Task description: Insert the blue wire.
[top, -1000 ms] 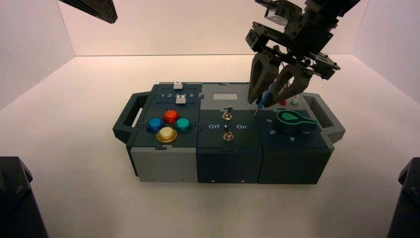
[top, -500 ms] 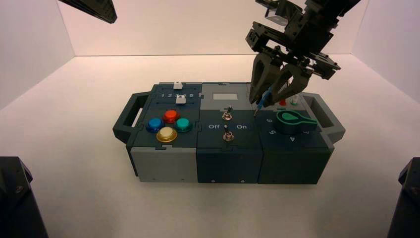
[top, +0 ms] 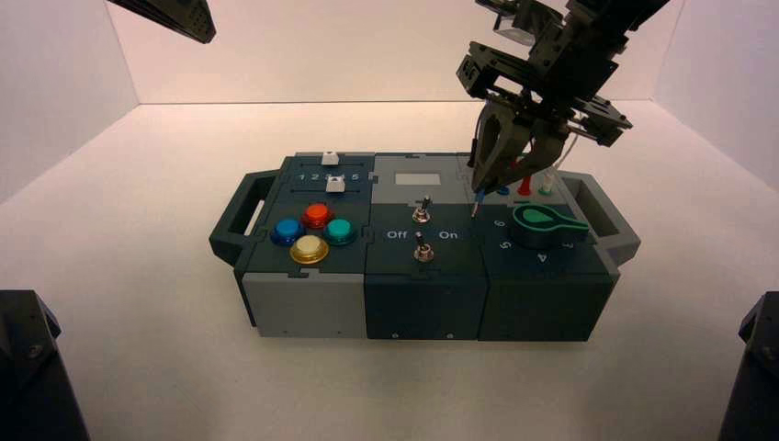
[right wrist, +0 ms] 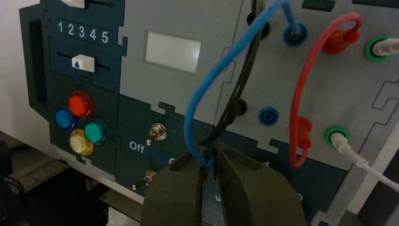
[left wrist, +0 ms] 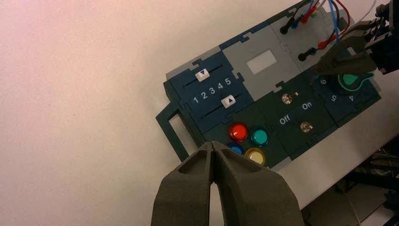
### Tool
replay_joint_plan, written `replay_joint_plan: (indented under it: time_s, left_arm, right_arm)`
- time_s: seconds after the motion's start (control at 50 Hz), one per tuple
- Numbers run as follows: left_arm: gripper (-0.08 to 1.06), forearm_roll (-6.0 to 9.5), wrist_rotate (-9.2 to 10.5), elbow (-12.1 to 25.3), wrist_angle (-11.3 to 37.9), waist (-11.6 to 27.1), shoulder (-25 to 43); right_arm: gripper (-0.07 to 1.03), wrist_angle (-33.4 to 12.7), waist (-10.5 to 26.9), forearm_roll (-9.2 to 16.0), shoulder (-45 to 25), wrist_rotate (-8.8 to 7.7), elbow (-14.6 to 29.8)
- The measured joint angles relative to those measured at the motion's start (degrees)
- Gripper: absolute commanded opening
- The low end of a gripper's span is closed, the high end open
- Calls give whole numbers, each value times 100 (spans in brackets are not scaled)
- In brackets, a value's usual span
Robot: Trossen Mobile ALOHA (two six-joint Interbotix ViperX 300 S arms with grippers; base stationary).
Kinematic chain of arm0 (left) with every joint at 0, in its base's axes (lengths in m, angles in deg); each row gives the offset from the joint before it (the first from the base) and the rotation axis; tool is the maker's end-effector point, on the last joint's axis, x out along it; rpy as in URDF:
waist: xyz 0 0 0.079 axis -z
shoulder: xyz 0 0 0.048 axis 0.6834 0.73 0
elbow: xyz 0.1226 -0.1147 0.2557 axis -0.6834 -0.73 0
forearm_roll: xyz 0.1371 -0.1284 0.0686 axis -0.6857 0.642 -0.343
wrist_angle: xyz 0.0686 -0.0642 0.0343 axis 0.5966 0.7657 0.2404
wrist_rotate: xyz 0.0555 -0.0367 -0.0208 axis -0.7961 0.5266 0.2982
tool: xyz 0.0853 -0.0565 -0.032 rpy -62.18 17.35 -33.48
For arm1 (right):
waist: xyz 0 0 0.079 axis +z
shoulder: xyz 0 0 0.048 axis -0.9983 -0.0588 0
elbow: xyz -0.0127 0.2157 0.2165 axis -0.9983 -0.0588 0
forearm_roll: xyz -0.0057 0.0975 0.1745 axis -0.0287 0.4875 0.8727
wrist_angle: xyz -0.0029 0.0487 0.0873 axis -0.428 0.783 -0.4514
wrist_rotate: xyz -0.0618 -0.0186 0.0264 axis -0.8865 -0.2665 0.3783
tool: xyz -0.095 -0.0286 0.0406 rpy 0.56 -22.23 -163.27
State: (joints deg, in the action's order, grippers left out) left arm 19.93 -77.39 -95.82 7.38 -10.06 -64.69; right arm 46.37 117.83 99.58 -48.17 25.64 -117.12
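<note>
Right gripper (top: 496,175): your working claw hangs over the box's back right corner, clenched on the free plug of the blue wire, pin tip pointing down and just short of the sockets.
Left gripper (left wrist: 214,157): your idle claw is parked high off the box's left side, fingers pressed together on nothing.
Box (top: 308,312): you have it square on the white table, knob module to the right, buttons to the left.
Blue wire (right wrist: 221,70): one end already sits in the far blue socket (right wrist: 295,34); the loop arcs down into your grip, likely held near the plug so you can steer the pin.
Empty blue socket (right wrist: 268,116): your probable target, near the fingertips and not yet entered.
Black wire (right wrist: 235,101): it crosses right beside the blue loop and could snag.
Red wire (right wrist: 301,94): it loops just beyond the target socket, crowding your approach.
Green knob (top: 542,220): it sits just in front of the claw.
</note>
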Motion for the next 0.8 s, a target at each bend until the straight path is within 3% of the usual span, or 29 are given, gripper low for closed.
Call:
replay_joint_plan:
  time_s: [0.44, 0.8]
  left_arm:
    - [-3, 0, 26, -18, -123, 0, -35]
    - [-3, 70, 26, -26, -123, 9, -44]
  right_arm:
    - [-2, -35, 0, -466, 817, 237, -88]
    - [-2, -149, 0, -896, 923, 316, -149]
